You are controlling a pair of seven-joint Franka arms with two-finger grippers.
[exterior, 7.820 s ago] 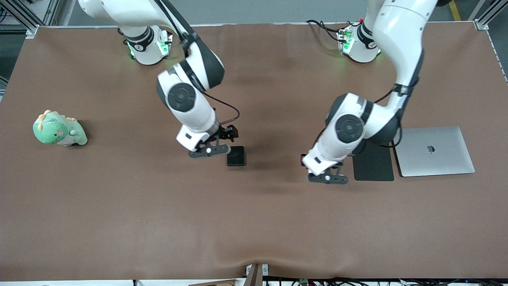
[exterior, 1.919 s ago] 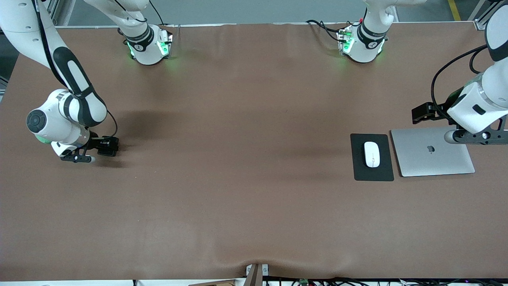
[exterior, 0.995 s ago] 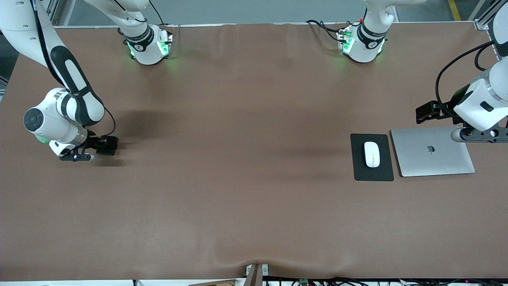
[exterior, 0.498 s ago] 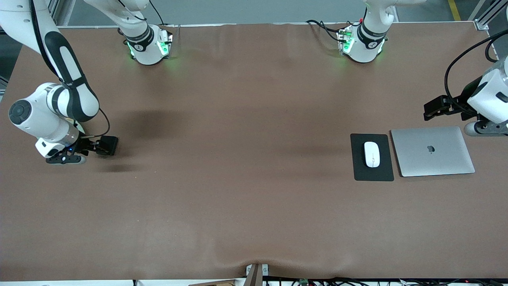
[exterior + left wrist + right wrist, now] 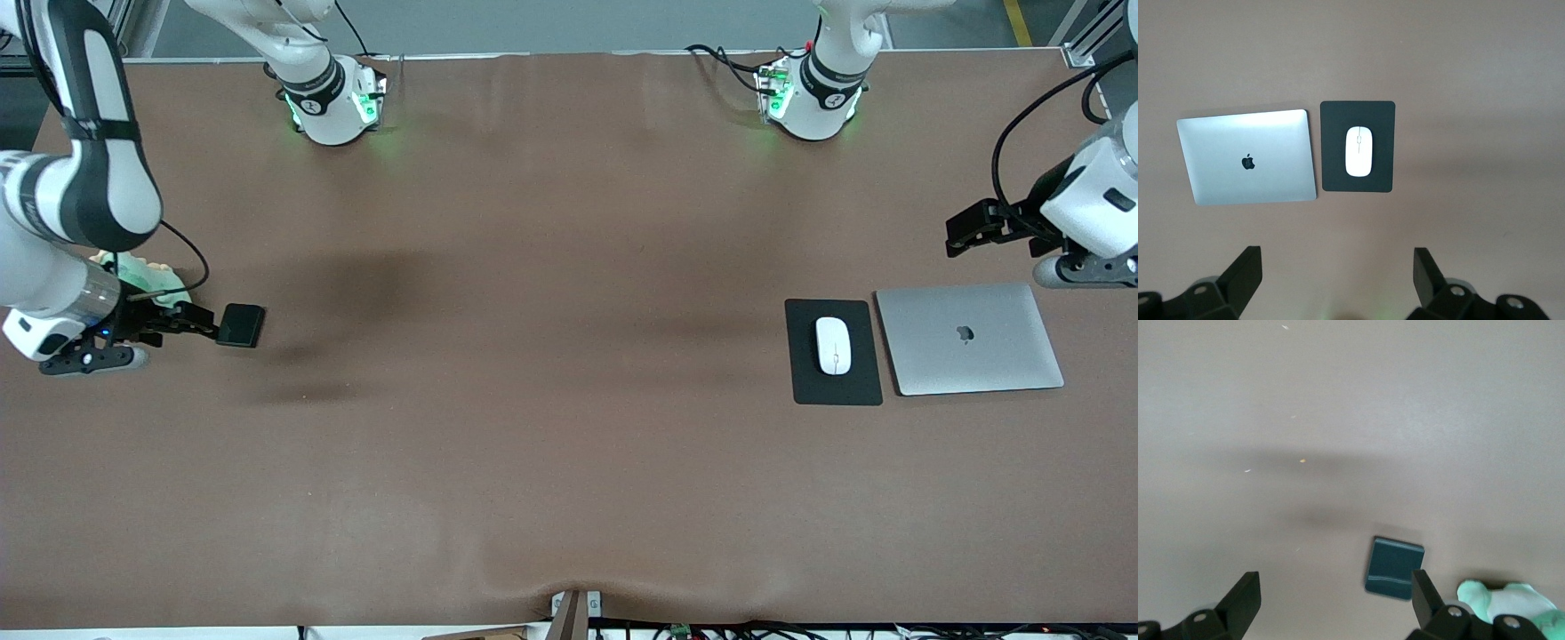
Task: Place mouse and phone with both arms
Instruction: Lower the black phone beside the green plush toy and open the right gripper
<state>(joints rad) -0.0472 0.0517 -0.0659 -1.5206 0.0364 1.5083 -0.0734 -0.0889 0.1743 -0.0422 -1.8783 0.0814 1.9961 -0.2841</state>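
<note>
The white mouse [image 5: 833, 345] lies on the black mouse pad [image 5: 805, 387] beside the laptop; both show in the left wrist view, the mouse [image 5: 1359, 151] centred on the pad [image 5: 1331, 143]. The black phone [image 5: 241, 325] lies flat on the table beside the green toy, and shows in the right wrist view [image 5: 1394, 567]. My right gripper [image 5: 89, 360] is open and empty, up in the air over the table's edge at the right arm's end. My left gripper [image 5: 1085, 271] is open and empty, above the table by the laptop's edge nearest the bases.
A closed silver laptop [image 5: 969, 338] lies beside the pad at the left arm's end, also in the left wrist view [image 5: 1248, 157]. A green dinosaur toy [image 5: 147, 280] sits partly hidden by the right arm, also in the right wrist view [image 5: 1505, 603]. The table is covered in brown cloth.
My right gripper has let go of the phone, risen and drawn away toward the table's end; the phone has moved from mid-table to beside the toy. My left gripper has lifted away from the laptop.
</note>
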